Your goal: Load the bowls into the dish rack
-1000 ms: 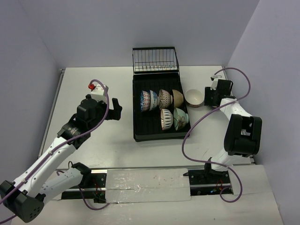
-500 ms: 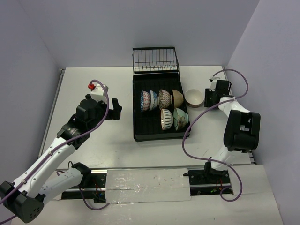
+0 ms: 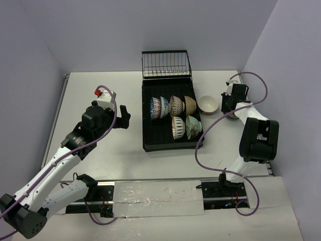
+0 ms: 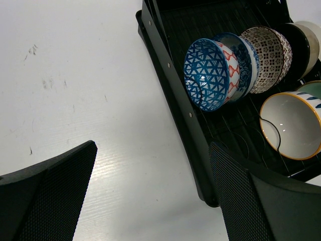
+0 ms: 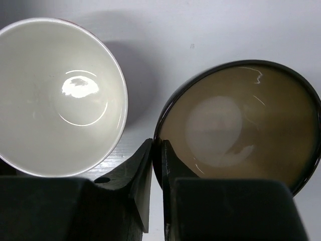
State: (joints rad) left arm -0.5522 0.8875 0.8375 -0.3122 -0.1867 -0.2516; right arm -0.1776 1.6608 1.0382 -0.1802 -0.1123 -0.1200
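The black dish rack (image 3: 146, 135) holds several bowls on edge, among them a blue-white patterned bowl (image 4: 206, 74) at the left of its row (image 3: 155, 107). On the table right of the rack stands a cream-white bowl (image 3: 207, 104) (image 5: 56, 95). Beside that one is a tan bowl with a dark rim (image 5: 241, 123). My right gripper (image 5: 157, 146) (image 3: 231, 106) is shut on the tan bowl's near rim, one finger inside and one outside. My left gripper (image 4: 153, 150) (image 3: 121, 116) hangs open over bare table left of the rack, holding nothing.
The rack's upright wire basket (image 3: 166, 64) stands at its far end. The rack's left wall (image 4: 173, 95) runs close by my left gripper's right finger. A side wall rises just right of the right arm (image 3: 257, 135).
The right gripper's jaws have closed onto the tan bowl's rim, and its wrist has shifted slightly right. The left arm has not moved.
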